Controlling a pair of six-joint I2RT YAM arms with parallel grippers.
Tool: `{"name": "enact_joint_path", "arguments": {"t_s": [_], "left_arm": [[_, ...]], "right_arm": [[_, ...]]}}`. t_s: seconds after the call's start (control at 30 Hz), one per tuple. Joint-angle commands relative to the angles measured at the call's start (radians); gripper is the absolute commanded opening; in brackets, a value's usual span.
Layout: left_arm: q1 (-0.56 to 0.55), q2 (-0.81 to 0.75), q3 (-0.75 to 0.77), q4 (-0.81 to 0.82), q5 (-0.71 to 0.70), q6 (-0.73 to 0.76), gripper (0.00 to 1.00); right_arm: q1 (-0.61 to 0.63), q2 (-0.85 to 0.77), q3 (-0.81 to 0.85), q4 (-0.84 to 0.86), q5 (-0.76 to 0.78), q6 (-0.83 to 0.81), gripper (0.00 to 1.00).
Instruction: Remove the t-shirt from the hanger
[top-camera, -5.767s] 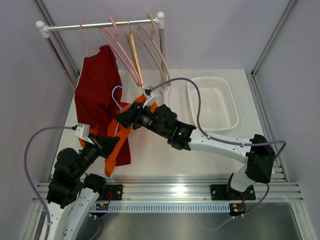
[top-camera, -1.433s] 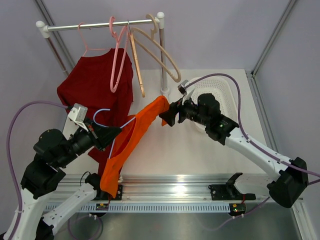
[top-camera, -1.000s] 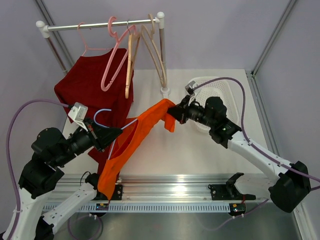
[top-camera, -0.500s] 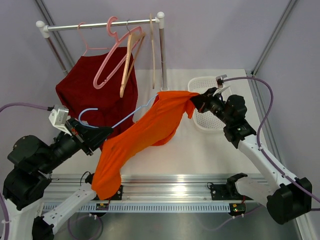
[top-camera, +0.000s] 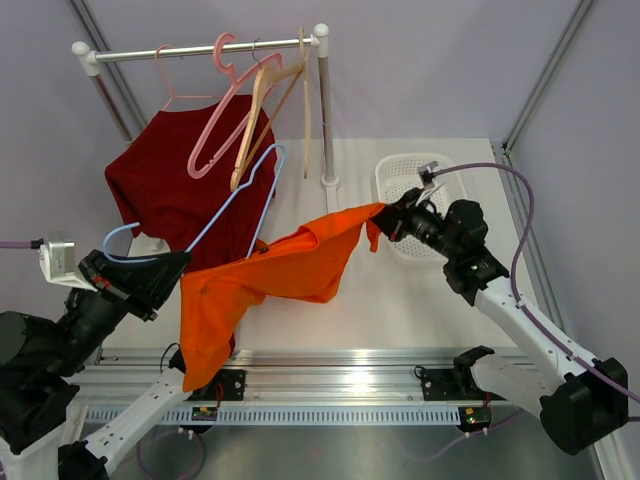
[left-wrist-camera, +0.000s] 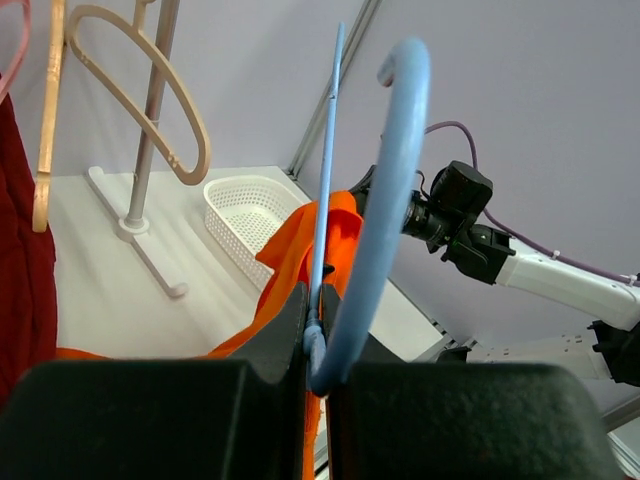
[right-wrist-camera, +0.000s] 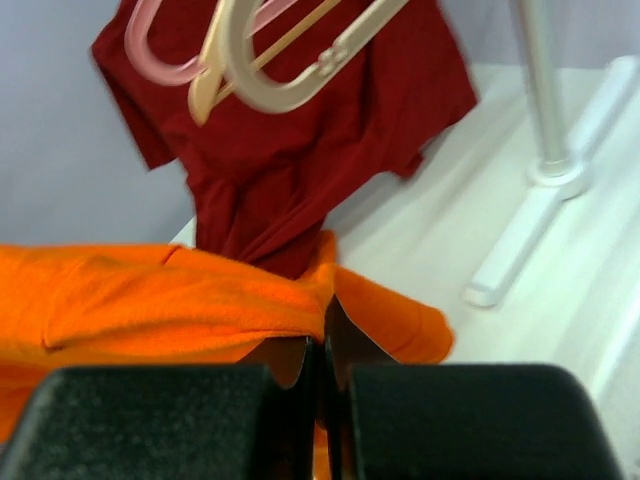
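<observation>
Two claws, two loads: my left claw (top-camera: 163, 272) is clamped on the blue hanger (top-camera: 232, 195) at the base of its hook, and my right claw (top-camera: 388, 222) is pinched on one end of the orange t-shirt (top-camera: 275, 272). The shirt stretches leftward from the right claw above the desk (top-camera: 400, 300), its far end drooping beside the left claw. The hanger slants away toward the rack (top-camera: 200, 48). I cannot tell whether it is clear of the cloth, so I would draw the claws further apart.

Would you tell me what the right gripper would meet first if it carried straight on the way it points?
Beyond the orange t-shirt it grips, the right gripper would probably meet the hanging dark red shirt, though depth is unclear.
</observation>
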Motion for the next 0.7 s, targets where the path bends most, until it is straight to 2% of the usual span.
{"name": "enact_joint_path", "arguments": {"t_s": [0.0,0.03,0.17,0.27,0.3,0.37,0.47,0.5,0.57,0.6,0.63,0.67], "left_arm": [[0.001,0.021,-0.055,0.201,0.038,-0.036,0.0],[0.001,0.037,-0.086,0.222,0.036,-0.039,0.0],[0.001,0.094,-0.143,0.358,0.078,-0.066,0.0],[0.001,0.154,-0.15,0.443,0.119,-0.088,0.0],[0.001,0.168,-0.15,0.482,0.125,-0.091,0.0],[0.001,0.212,-0.12,0.489,0.125,-0.083,0.0],[0.001,0.214,-0.075,0.486,0.084,-0.025,0.0],[0.001,0.203,-0.075,0.484,0.072,-0.001,0.0],[0.001,0.179,-0.087,0.481,0.034,0.018,0.0],[0.0,0.151,-0.112,0.466,0.021,0.023,0.0],[0.0,0.139,-0.124,0.455,0.001,0.029,0.0],[0.001,0.125,-0.136,0.431,-0.006,0.03,0.0]], "right_arm": [[0.135,-0.025,-0.026,0.005,0.021,-0.004,0.0],[0.273,-0.018,-0.011,-0.035,0.047,-0.032,0.0],[0.505,0.031,-0.009,0.029,0.059,0.005,0.0],[0.602,0.065,0.004,0.062,0.069,0.012,0.0],[0.619,0.076,0.018,-0.001,0.094,-0.003,0.0],[0.638,0.1,0.036,-0.058,0.216,-0.037,0.01],[0.638,0.172,0.047,-0.139,0.36,-0.037,0.16],[0.638,0.2,0.041,-0.116,0.364,-0.029,0.2],[0.642,0.292,0.017,-0.063,0.344,-0.009,0.42],[0.659,0.327,0.015,-0.014,0.338,-0.002,0.61],[0.676,0.396,0.02,-0.001,0.351,-0.006,0.99],[0.694,0.43,0.03,0.0,0.408,-0.014,0.99]]}}
